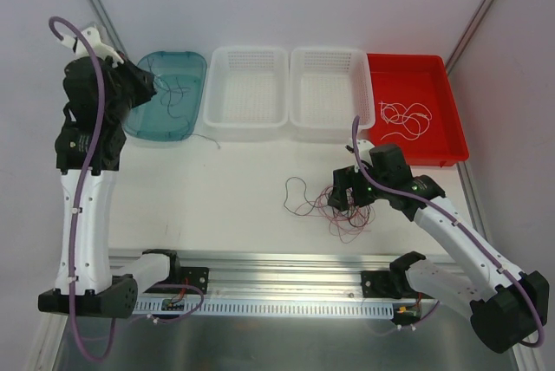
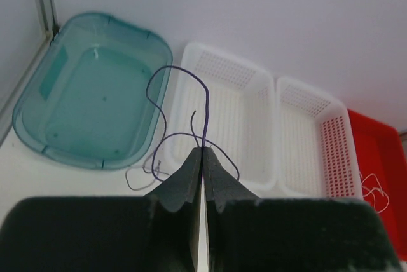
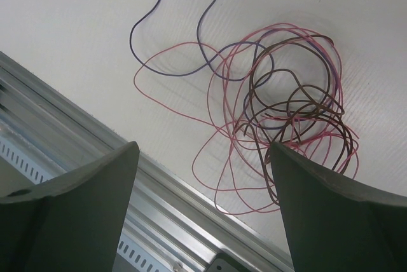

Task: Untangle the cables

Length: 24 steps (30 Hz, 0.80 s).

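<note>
Curling out of the left gripper, whose fingers are pressed together on it, a dark purple cable is seen beside the teal bin at the upper left. A tangle of pink, brown and purple cables is spread at lower right of centre, and the right gripper is held wide above it. A white cable is laid in the red tray.

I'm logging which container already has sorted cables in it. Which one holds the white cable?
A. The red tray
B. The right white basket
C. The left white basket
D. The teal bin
A: in the top view the white cable lies in loose curls on the floor of the red tray, at the right end of the row.
</note>
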Tool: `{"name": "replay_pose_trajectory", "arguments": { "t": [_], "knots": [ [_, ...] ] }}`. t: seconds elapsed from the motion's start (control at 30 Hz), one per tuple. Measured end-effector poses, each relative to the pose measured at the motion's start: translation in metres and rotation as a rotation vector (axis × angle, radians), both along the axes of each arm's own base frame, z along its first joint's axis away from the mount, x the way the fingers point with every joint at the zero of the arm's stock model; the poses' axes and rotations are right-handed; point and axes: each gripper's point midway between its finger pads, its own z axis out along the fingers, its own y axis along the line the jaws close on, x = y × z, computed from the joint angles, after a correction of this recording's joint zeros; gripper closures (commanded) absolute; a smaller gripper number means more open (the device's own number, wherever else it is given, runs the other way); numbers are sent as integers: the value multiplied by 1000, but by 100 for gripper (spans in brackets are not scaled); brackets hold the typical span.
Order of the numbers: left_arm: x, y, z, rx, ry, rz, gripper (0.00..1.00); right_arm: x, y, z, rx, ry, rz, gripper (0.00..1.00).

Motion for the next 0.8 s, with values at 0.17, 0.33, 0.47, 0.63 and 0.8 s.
{"name": "replay_pose_trajectory", "arguments": {
  "t": [0.17, 0.33, 0.47, 0.63, 0.8],
  "knots": [
    [13, 1, 71, 27, -137, -6, 100, 0, 0, 0, -1, 0, 0, 12],
    [45, 0, 98, 43, -169, -11, 100, 0, 0, 0, -2, 0, 0, 12],
    [70, 3, 106, 67, -175, -2, 100, 0, 0, -1, -3, 1, -1, 12],
    [96, 6, 114, 100, -187, 3, 100, 1, -1, -4, -15, 11, -3, 12],
    [117, 22, 101, 141, -151, 48, 100, 2, -2, -10, -32, 29, -8, 12]
  ]
}}
